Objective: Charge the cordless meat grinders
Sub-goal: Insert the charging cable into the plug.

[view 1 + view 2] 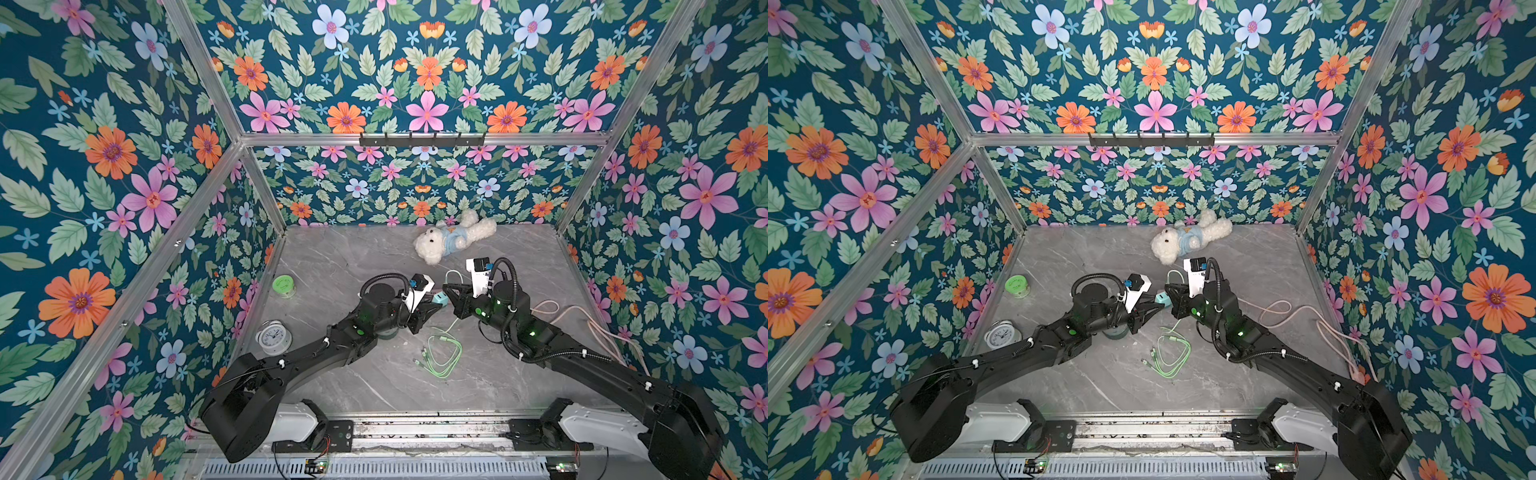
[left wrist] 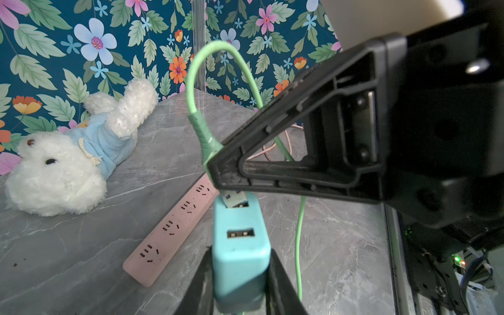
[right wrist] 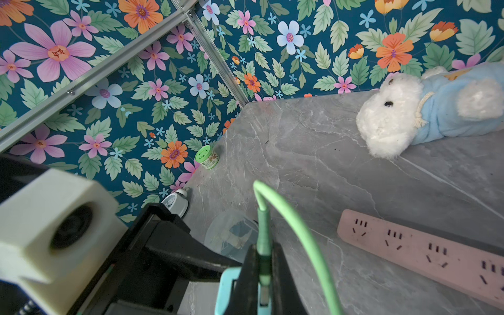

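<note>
**charger and plug meet over a grey marble table**

in both top views the table is grey and stone-patterned with pale veins. it is boxed on three sides by dark teal floral wallpaper and aluminium frame bars. a black hook rail runs along the back bar. the left gripper and right gripper meet tip to tip over the middle, with a teal charger between them. the meat grinder stands on the table under the left arm, mostly hidden by it. a green cable lies coiled toward the front centre, and a pink cable trails along the right wall. a plush bear lies near the back. a green-lidded jar and a white alarm clock sit by the left wall.

in the left wrist view the left fingers are clenched on the sides of the teal charger, which shows two usb ports. the right fingers pinch the green cable's plug. its metal tip sits tilted at the mouth of the upper port; how deep it goes cannot be told. a pink power strip lies flat on the table beyond.

in the right wrist view the right fingers grasp the plug's green collar, with the charger's teal edge just below. the meat grinder stands upright on the table just past them, its translucent dome blurred. the power strip lies near it, and the jar and clock stand at the wall.
</note>
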You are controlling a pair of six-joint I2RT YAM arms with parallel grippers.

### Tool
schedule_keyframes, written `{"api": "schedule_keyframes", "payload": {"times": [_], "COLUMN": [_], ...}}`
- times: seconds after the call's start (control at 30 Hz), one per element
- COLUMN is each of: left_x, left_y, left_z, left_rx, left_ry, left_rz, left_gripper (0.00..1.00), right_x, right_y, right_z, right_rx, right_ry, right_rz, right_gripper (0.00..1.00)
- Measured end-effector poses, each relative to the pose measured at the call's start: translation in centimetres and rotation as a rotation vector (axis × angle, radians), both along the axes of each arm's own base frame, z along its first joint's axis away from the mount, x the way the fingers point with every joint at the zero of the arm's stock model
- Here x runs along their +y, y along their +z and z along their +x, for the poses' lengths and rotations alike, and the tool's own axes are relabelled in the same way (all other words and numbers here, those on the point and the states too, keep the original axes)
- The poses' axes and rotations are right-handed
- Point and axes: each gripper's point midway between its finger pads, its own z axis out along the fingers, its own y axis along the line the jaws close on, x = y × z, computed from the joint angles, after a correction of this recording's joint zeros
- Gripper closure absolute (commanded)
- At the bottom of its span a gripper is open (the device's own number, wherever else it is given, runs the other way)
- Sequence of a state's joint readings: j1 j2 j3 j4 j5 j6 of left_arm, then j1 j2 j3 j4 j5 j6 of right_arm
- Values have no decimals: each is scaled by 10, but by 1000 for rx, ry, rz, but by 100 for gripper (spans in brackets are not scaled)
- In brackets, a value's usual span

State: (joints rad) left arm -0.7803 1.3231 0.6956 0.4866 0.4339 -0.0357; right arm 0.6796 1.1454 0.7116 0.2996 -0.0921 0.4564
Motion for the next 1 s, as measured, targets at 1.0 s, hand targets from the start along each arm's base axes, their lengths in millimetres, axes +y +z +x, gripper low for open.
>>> {"api": "schedule_keyframes", "payload": {"times": [1.0], "left_x": [18], "left_y": [17], "left_z": [6], "left_rx": [45], "left_ry": [105], "left_rz": [-88], "left_gripper": [100], "right_x": [17], "right_y": [3], "right_z": [-4], "right_rx": [-162], "right_ry": [-17], "right_rz": [2], "right_gripper": [100]}}
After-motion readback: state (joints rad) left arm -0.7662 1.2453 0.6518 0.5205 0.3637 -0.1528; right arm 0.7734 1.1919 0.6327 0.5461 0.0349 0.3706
